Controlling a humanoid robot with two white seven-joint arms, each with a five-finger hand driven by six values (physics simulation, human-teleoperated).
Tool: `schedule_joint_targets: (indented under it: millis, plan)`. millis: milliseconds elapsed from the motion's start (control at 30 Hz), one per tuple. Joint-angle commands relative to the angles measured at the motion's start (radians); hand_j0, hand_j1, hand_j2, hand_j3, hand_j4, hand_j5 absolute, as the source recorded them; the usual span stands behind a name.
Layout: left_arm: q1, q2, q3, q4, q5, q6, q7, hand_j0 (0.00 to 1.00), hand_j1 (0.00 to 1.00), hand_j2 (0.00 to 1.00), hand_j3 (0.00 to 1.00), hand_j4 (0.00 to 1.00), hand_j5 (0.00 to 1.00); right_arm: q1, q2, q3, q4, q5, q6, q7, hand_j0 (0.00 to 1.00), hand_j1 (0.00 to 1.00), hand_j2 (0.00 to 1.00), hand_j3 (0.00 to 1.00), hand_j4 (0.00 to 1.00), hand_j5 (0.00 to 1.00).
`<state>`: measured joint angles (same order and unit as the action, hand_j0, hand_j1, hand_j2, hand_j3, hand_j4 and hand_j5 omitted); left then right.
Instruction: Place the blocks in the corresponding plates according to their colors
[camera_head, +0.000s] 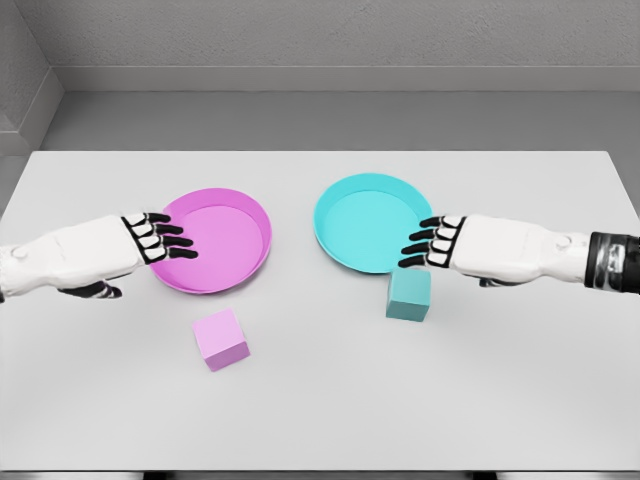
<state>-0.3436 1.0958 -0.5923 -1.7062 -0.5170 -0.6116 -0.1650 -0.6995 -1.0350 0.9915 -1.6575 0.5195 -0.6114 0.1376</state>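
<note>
Hands empty, fingers loosely extended: left hand (150, 240) over pink plate (225, 240) rim, right hand (440, 245) by teal plate (365, 220); pink block (220, 340), teal block (409, 295) on table (320, 420).

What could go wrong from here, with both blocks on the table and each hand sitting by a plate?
1. The right hand hangs over the teal plate rim, close above the teal block; reaching down could nudge either.
2. The left hand overlaps the pink plate edge and might shift it when moving toward the pink block.
</note>
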Motion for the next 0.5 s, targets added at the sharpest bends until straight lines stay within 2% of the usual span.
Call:
schedule_joint_targets:
  millis: [0,233,300,467]
  plan:
    - [0.002,0.001,-0.027,-0.010,-0.001,0.001,-0.018,1.00,1.00,1.00,1.00,1.00,1.00,0.000,0.044,-0.001,0.036,0.037,0.001,0.033,1.00,1.00,1.00,1.00,1.00,1.00]
    - [-0.003,-0.022,-0.072,-0.009,-0.046,0.001,-0.022,1.00,1.00,1.00,1.00,1.00,1.00,-0.008,0.079,0.044,0.062,0.105,0.001,0.036,1.00,1.00,1.00,1.00,1.00,1.00]
    - [-0.005,-0.044,-0.093,-0.004,-0.078,0.001,-0.022,1.00,1.00,1.00,1.00,1.00,1.00,-0.020,0.101,0.044,0.061,0.111,0.001,0.080,1.00,1.00,1.00,1.00,1.00,1.00]
    - [-0.006,-0.067,-0.104,0.004,-0.086,0.001,-0.024,1.00,1.00,1.00,1.00,1.00,1.00,-0.038,0.119,0.058,0.056,0.112,0.001,0.114,1.00,1.00,1.00,1.00,1.00,1.00]
